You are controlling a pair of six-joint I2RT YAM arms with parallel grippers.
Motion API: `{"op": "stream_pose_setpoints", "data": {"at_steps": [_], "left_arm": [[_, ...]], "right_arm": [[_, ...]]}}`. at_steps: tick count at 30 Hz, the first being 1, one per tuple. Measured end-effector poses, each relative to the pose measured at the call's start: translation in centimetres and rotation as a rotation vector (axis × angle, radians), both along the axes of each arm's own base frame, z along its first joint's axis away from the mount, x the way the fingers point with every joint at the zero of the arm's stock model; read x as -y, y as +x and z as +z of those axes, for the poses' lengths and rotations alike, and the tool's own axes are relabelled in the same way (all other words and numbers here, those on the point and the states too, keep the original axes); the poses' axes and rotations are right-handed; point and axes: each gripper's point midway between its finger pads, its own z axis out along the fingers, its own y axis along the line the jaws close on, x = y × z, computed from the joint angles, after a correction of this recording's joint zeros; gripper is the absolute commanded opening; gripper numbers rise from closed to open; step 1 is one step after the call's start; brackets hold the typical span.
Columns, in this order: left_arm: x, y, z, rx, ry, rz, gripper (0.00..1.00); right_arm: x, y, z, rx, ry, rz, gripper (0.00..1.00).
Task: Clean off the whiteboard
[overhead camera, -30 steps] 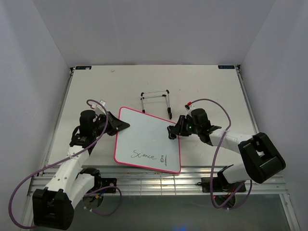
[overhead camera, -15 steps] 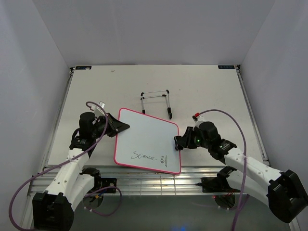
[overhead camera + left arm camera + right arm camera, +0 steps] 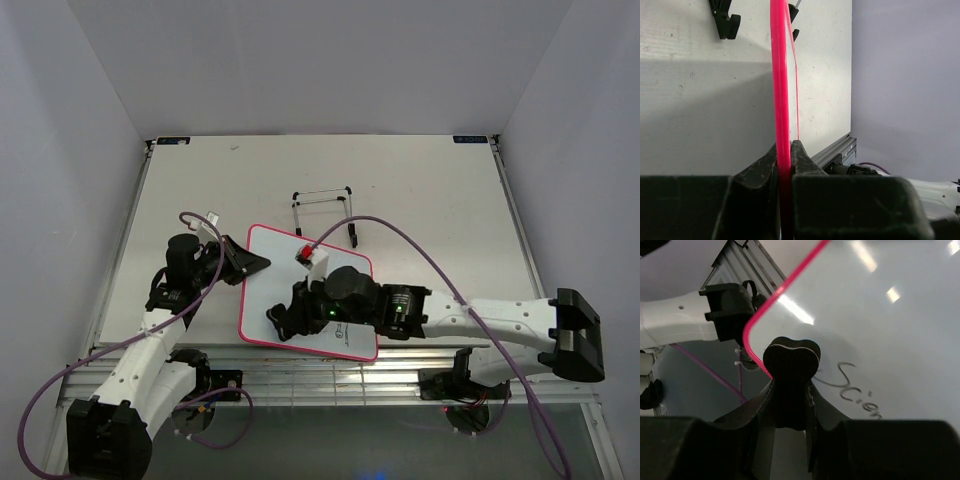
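Observation:
The whiteboard (image 3: 290,275), white with a pink-red frame, is held tilted above the table. My left gripper (image 3: 252,262) is shut on its upper left edge; in the left wrist view the pink frame (image 3: 781,90) runs edge-on between my jaws. My right gripper (image 3: 277,317) is shut on the small black bone-shaped eraser (image 3: 791,371) and reaches across the board to its lower left corner. The eraser sits at the start of the black handwritten "Science" (image 3: 860,397). From above my right arm hides most of the writing.
The thin wire easel stand (image 3: 324,208) stands behind the board. The table's near edge with a metal rail (image 3: 300,375) runs just below the board. Purple cables loop from both arms.
My right arm has swung from the board's right edge across it to its lower left corner, carrying the eraser. My left gripper has held the board still.

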Motion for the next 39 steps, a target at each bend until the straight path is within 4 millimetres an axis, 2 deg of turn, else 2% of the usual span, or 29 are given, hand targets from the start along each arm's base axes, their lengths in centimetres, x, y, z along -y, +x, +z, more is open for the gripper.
{"op": "stream_pose_setpoints", "data": {"at_steps": [4, 7, 12, 17, 24, 29, 34, 39], "left_arm": [[0.0, 0.0, 0.0, 0.000, 0.001, 0.004, 0.00], [0.1, 0.1, 0.0, 0.001, 0.001, 0.005, 0.00], [0.1, 0.1, 0.1, 0.000, -0.002, 0.007, 0.00], [0.1, 0.1, 0.1, 0.001, -0.003, 0.007, 0.00], [0.1, 0.2, 0.1, 0.007, -0.001, 0.006, 0.00], [0.1, 0.2, 0.1, 0.005, 0.000, 0.006, 0.00], [0.1, 0.2, 0.0, 0.001, -0.001, 0.007, 0.00], [0.1, 0.2, 0.0, -0.003, -0.001, 0.008, 0.00]], "right_arm": [[-4.2, -1.3, 1.7, 0.057, -0.034, 0.011, 0.08], [-5.9, -1.8, 1.3, 0.088, -0.077, 0.004, 0.08], [-6.1, -1.1, -1.1, 0.124, -0.170, -0.025, 0.08], [-6.1, -0.3, -1.4, 0.128, -0.186, -0.040, 0.08], [-5.8, 0.2, -1.9, 0.113, -0.160, -0.064, 0.08], [-4.5, 0.9, -2.7, 0.089, -0.138, -0.106, 0.08], [-2.4, 1.8, -3.9, 0.073, -0.141, -0.167, 0.08], [0.7, 3.0, -5.7, 0.046, -0.153, -0.243, 0.08]]}}
